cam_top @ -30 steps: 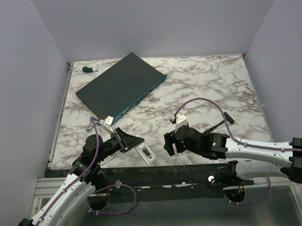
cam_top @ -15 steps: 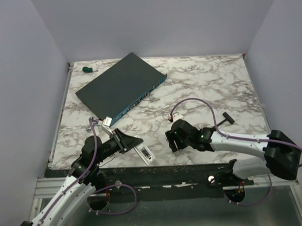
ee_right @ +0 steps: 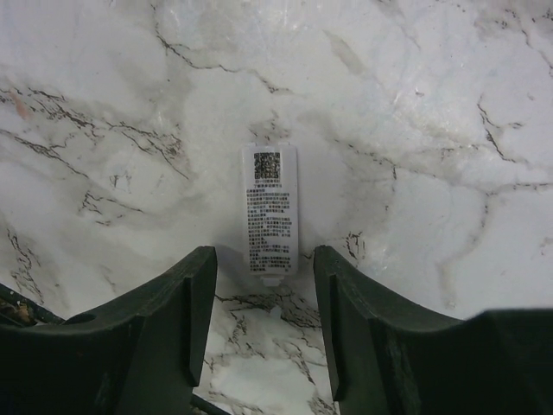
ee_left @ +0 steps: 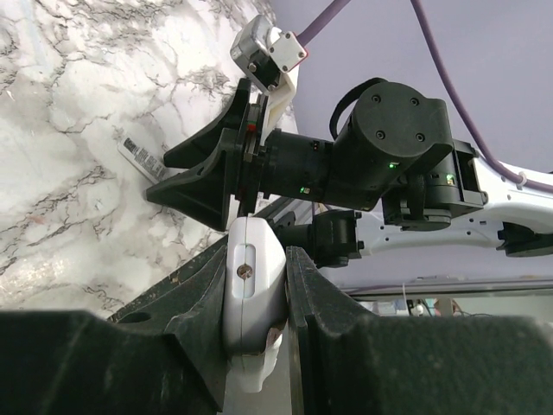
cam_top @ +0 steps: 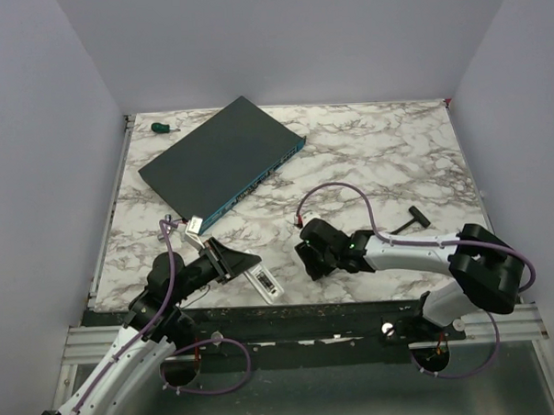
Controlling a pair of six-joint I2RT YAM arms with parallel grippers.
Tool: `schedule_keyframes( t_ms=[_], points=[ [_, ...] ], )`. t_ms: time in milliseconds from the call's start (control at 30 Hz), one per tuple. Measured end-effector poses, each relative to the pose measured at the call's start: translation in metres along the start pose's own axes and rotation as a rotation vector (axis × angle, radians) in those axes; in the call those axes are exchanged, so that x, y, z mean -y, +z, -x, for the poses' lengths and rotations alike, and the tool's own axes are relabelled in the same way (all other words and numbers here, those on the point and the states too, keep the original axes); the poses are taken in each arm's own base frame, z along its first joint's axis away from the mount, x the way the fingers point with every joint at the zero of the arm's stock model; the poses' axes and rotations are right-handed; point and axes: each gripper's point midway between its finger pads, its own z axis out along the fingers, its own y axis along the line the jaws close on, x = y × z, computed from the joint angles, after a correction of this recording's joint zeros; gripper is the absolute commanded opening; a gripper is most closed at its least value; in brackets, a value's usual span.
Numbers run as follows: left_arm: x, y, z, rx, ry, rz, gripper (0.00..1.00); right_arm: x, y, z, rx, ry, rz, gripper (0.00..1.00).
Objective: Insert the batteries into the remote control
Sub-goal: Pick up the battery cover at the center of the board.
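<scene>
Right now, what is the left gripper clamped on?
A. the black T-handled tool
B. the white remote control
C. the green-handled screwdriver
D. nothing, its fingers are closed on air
B: in the left wrist view, the left gripper has its two fingers pressed against both sides of the white remote control, which sits pinched between them.

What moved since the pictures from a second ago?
The right gripper slid a little left and tipped down over a small white labelled piece, its jaws open on either side, not gripping it. Nothing was picked up or let go. The left gripper stays shut on the remote control; the dark box has not moved.
</scene>
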Motion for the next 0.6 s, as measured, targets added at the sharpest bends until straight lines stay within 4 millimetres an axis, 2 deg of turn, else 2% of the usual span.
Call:
schedule_keyframes(
  t_ms=[200,600],
  points=[
    [-0.0013,0.0000,0.0004,0.002,-0.003,0.006,0.00,-0.0009,0.0031,0.0041,-0.010,-0.009,-0.009,0.46],
    [-0.0011,0.0000,0.0005,0.002,-0.003,0.005,0.00,-0.0002,0.0027,0.0021,-0.079,-0.009,-0.037,0.44]
  ],
)
